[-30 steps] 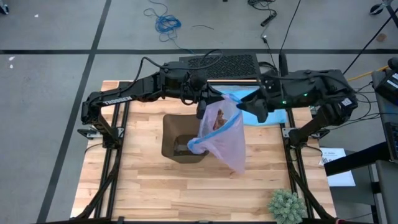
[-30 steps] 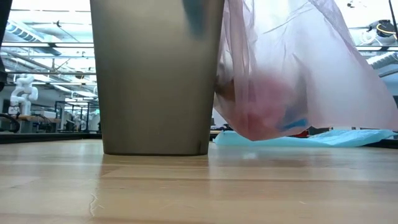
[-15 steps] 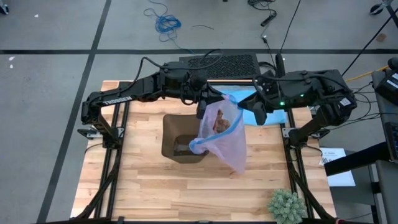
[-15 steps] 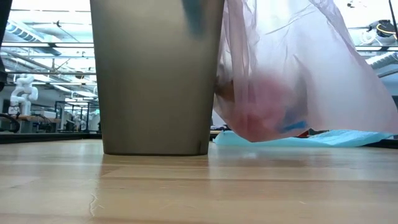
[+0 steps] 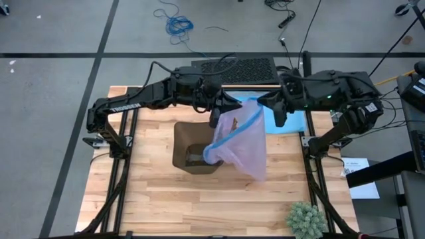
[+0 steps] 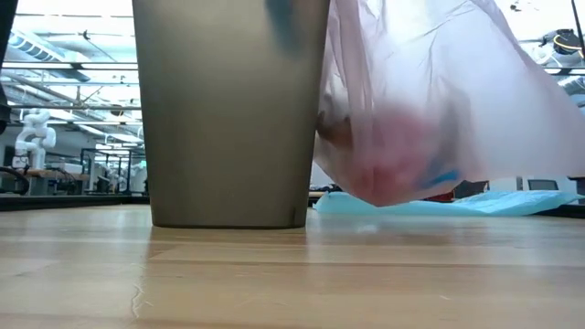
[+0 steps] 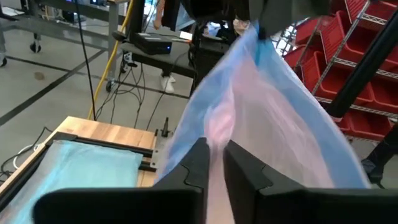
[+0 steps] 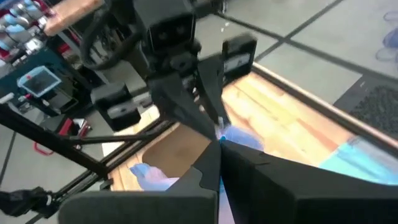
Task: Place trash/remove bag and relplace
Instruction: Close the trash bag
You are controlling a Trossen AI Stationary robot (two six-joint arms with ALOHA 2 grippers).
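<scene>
1. Grey floor with loose cables surrounds the wooden counter; a brown bin stands mid-counter, with a green plant at five o'clock.
2. Lifted beside the bin at its three o'clock, the pink bag hangs clear of the counter, its load sagging low.
3. Left tool pinches the bag's rim at eleven o'clock; right tool, pressed together, nips the opposite rim, so the mouth is stretched between them.
4. Another light blue bag lies flat behind, likely the replacement.
</scene>
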